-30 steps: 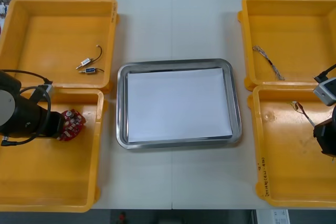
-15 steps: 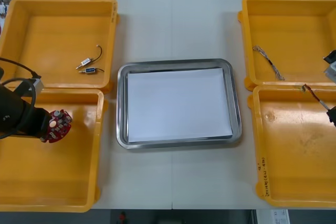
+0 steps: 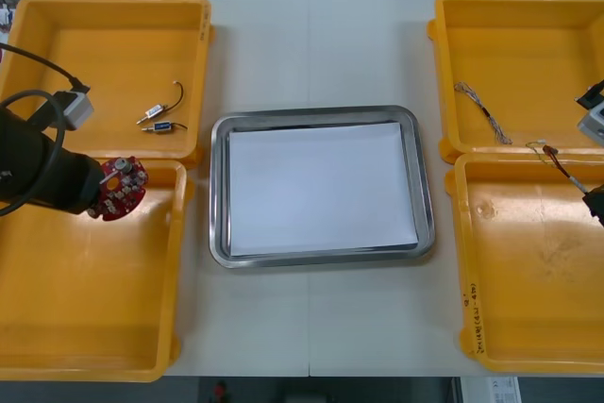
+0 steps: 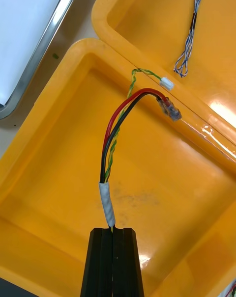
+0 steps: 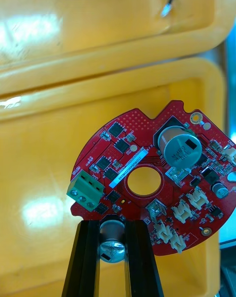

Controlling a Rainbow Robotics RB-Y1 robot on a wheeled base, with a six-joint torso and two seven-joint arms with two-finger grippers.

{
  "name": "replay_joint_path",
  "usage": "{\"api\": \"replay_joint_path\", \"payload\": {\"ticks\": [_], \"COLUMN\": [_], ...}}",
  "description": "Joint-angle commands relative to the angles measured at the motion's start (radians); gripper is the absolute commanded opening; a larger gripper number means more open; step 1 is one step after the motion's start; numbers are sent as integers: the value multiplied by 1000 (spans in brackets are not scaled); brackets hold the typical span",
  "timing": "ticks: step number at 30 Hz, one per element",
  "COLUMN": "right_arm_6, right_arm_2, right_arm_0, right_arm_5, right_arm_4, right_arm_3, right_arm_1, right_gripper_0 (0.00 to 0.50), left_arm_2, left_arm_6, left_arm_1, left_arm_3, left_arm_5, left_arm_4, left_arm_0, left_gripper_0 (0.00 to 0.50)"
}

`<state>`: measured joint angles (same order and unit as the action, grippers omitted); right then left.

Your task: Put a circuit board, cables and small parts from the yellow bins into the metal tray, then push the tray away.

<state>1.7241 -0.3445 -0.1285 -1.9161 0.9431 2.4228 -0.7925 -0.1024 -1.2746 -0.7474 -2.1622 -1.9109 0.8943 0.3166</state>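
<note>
Four yellow bins [image 3: 57,63] are set on the counter [image 3: 311,44], two to the left of the metal tray [image 3: 219,186] and two to its right, so that each arm is given stock close to the tray. The tray lies between them, white inside and with nothing in it, so loading is judged not yet begun.

Left of the tray, the left arm [image 3: 38,176] is held over the nearer bin [image 3: 85,309]. The left jaws are closed part-way on a silver can at the rim of the round red circuit board [image 3: 123,188] [image 5: 147,179], kept apart by its width. The board is gripped at its edge, probably so that it can be laid flat. It is held left of the tray, well short of its rim.

Right of the tray, over the nearer bin [image 3: 528,280], the right jaws are pressed almost together on the white-taped end of a cable bundle [image 3: 552,159] [image 4: 118,130] of red, black and yellow-green wires. Its free connectors are left to trail toward the wall shared with the farther bin.

A blue and white cable [image 3: 483,112] [image 4: 189,32] lies in the farther bin right of the tray, and small metal parts [image 3: 159,120] in the farther bin left of it. Both are judged yet to be collected.
</note>
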Motion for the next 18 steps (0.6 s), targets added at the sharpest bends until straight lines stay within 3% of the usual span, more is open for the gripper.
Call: {"api": "replay_joint_path", "payload": {"ticks": [1,10,18], "right_arm_6": [22,22,23], "right_arm_2": [18,24,24], "right_arm_0": [-28,-28,-26], "right_arm_5": [-4,-4,-4], "right_arm_4": [17,39,17], "right_arm_3": [2,4,4], "right_arm_1": [-39,-39,-39], "right_gripper_0": [0,0,0], "left_arm_2": [59,247,429], "left_arm_6": [144,175,181], "left_arm_1": [0,20,115], "left_arm_3": [-33,-11,84], "left_arm_5": [-9,-9,-9], "left_arm_4": [15,3,-40], "left_arm_0": [93,233,357], "left_gripper_0": [0,0,0]}}
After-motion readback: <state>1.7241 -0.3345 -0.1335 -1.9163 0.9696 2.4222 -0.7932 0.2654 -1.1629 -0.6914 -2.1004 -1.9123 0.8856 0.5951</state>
